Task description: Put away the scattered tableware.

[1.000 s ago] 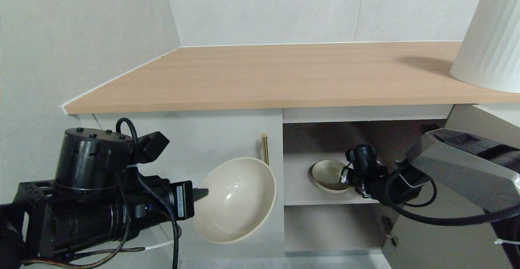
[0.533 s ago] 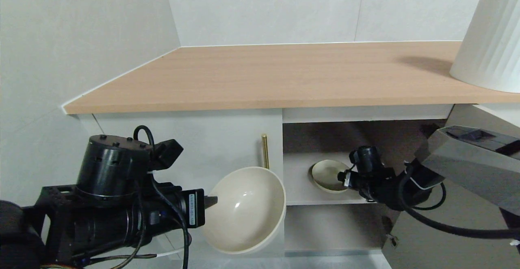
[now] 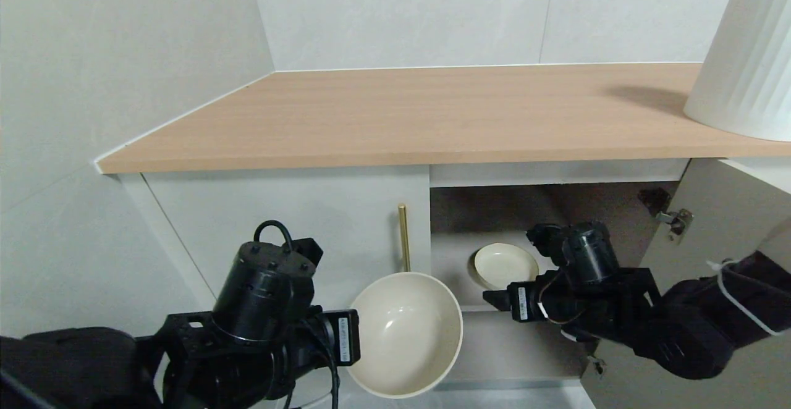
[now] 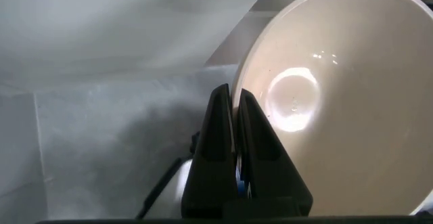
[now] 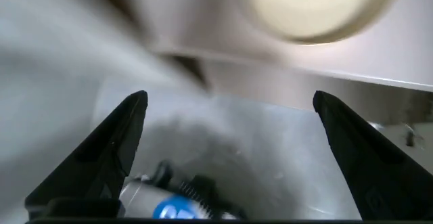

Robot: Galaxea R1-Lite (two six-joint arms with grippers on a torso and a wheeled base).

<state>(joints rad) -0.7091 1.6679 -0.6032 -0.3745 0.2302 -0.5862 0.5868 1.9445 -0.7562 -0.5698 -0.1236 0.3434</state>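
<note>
Large bowl: it is hanging in the air before the lower edge of the closed cabinet door, just beside the open compartment and below the brass handle.
Left gripper: its fingers are nearly closed and pinching the bowl's rim, one inside and one outside.
Right gripper: its fingers are spread wide and holding nothing, in front of the shelf where a small dish is sitting.
Slip risk: the thin rim pinch is carrying the whole bowl, so I judge it could pivot or drop.
Collision risk: the bowl could be knocking the door edge, the shelf lip, the dish or the right arm on its way in.
Facing: the mouth is tilting up and towards the robot.
Long axis: being round, it has none.
</note>
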